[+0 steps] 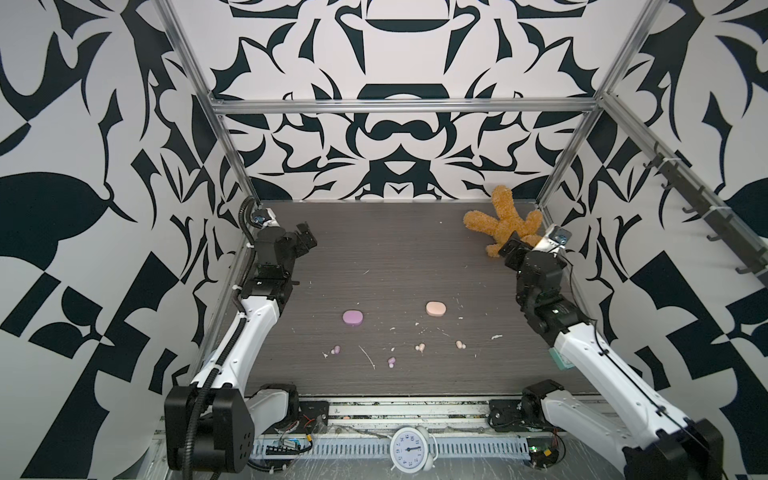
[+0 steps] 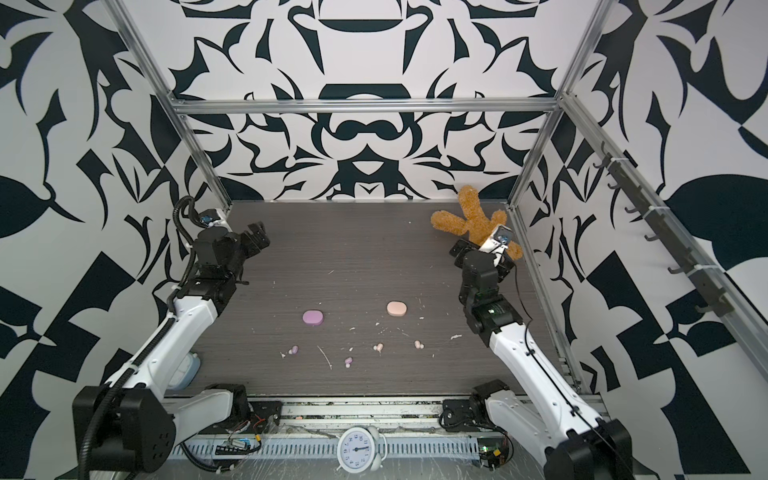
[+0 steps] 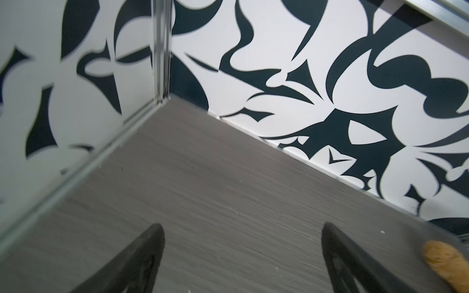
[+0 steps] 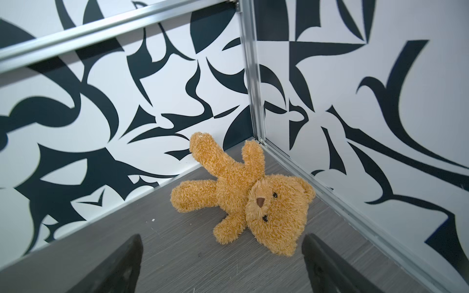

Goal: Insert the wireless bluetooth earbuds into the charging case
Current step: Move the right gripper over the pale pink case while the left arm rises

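Lying well apart from left pincer (image 3: 241,228) and right pincer (image 4: 222,237) are earbuds (image 1: 420,347).

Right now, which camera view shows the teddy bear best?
The right wrist view: the bear lies whole and sharp in the corner, face visible. In both top views it is small, and the right arm covers part of it. The left wrist view shows only a blurred orange limb at the frame edge.

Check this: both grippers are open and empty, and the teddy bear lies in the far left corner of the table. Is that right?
Not quite: the teddy bear lies in the far right corner of the table, as both top views show. The left gripper and right gripper are indeed open and empty.
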Tool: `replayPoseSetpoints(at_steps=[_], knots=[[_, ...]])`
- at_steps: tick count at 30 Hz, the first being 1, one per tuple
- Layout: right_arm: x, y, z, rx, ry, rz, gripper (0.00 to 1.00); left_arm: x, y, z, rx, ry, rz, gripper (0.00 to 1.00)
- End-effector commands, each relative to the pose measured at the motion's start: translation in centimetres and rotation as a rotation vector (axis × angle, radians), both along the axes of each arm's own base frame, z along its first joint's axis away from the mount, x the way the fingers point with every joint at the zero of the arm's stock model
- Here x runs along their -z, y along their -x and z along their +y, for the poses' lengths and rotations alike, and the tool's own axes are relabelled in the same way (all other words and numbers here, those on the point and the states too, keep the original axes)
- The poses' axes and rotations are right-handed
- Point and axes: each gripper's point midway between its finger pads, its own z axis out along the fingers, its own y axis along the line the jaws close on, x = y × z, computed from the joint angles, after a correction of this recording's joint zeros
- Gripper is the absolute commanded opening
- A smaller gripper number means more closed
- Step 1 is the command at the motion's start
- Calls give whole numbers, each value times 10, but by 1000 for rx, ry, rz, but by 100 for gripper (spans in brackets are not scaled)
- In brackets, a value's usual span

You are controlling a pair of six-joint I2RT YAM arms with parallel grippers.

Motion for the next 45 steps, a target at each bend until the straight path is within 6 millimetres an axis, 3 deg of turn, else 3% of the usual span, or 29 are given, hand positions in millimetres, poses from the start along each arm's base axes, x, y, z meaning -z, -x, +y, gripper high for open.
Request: replayPoseSetpoints(at_steps=[1,5,11,16,21,29,45], knots=[[47,15,23,-117,-102,201,100,35,35,-18,3,295,201,99],[48,30,45,-223,-197,284,100,35,60,-34,91,329,251,99],[75,61,82,-336,-143,563,100,52,113,-41,185,230,442,99],[98,74,116,-357,-111,743,100,71,140,-49,258,190,502,99],[120,75,149,-363,-186,895,100,74,157,-59,317,89,578,99],[154,63,189,-440,-217,1041,100,74,160,-62,332,52,552,99],[197,40,217,-496,-140,1168,100,78,160,-69,356,78,568,99]])
